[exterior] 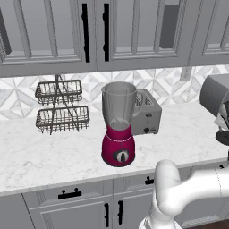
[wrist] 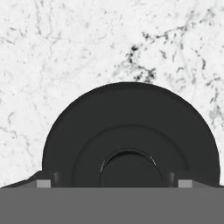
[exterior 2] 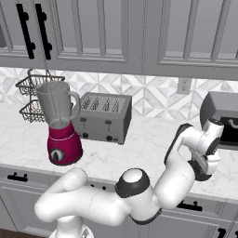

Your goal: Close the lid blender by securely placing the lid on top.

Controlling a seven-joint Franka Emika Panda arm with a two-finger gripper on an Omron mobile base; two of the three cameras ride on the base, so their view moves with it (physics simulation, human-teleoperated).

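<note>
The blender [exterior: 118,129] [exterior 2: 60,125] stands on the marble counter, with a magenta base, a black knob and a clear jar whose top is uncovered. Far to its right, the arm bends down over the counter, hand [exterior 2: 205,166] pointing at the surface. In the hand view the lid [wrist: 131,127], a round flat black cap with raised rings, lies flat on the marble straight below the gripper [wrist: 113,183]. The two fingertips [wrist: 43,183] stand wide apart over the lid's near part; the gripper is open and the lid rests on the counter.
A silver toaster [exterior: 146,112] [exterior 2: 103,117] stands just right of the blender. A two-tier wire basket rack [exterior: 60,107] [exterior 2: 32,97] is behind it to the left. A dark appliance [exterior: 214,91] [exterior 2: 223,116] stands at the counter's right end, close to the arm. Wall cabinets hang overhead.
</note>
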